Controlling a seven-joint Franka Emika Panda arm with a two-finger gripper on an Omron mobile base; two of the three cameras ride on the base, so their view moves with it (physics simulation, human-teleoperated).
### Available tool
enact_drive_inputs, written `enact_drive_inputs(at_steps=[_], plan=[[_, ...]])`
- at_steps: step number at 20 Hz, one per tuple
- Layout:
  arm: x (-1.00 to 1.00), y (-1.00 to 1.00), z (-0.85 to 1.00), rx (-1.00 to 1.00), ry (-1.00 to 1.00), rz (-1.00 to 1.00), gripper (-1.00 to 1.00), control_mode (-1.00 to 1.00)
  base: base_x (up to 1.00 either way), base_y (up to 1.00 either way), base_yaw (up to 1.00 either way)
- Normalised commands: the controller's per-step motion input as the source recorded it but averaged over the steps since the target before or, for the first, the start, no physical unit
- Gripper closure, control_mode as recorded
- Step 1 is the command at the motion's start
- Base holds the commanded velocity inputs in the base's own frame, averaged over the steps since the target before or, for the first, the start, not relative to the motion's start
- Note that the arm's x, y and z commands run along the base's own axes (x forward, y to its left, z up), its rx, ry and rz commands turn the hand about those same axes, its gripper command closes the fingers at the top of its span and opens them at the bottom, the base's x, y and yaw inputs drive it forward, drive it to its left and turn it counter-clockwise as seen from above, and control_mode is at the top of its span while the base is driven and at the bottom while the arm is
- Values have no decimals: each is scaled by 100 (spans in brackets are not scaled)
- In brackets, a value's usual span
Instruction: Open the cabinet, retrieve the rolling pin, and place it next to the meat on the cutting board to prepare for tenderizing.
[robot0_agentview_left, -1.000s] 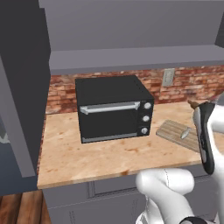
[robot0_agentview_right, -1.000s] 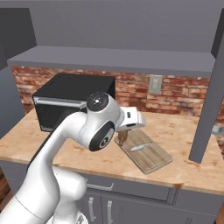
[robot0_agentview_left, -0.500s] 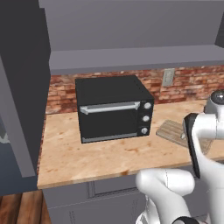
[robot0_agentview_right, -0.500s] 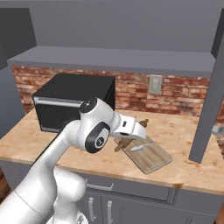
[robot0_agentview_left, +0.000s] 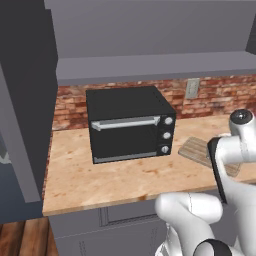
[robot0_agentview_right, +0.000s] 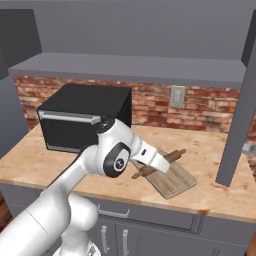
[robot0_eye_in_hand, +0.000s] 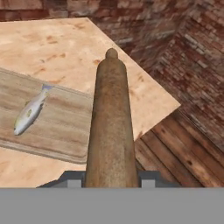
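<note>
our gripper (robot0_eye_in_hand: 111, 177) grips the rolling pin (robot0_eye_in_hand: 111, 127) mid-frame, above the cutting board (robot0_eye_in_hand: 65, 127), so we lower it level beside what looks like a fish (robot0_eye_in_hand: 29, 113) at left.

We note a black toaster oven (robot0_agentview_left: 129, 124) standing on the light wood countertop (robot0_agentview_left: 100, 177), its back near the brick wall (robot0_agentview_left: 220, 95). Just right of it lies the cutting board (robot0_agentview_left: 196, 149), partly behind the white arm (robot0_agentview_left: 235, 150).
</note>
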Motion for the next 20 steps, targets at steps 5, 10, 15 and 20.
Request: enact_drive_inputs(at_steps=[5,10,15,20], plan=[[9,-8,-31,10,-1,-11,100,-100,0,0,0],[14,-8,-34,8,-5,-7,100,-100,0,0,0],[13,-1,-43,1,-15,-6,100,-100,0,0,0],[22,-2,-39,0,-15,-3,100,-100,0,0,0]])
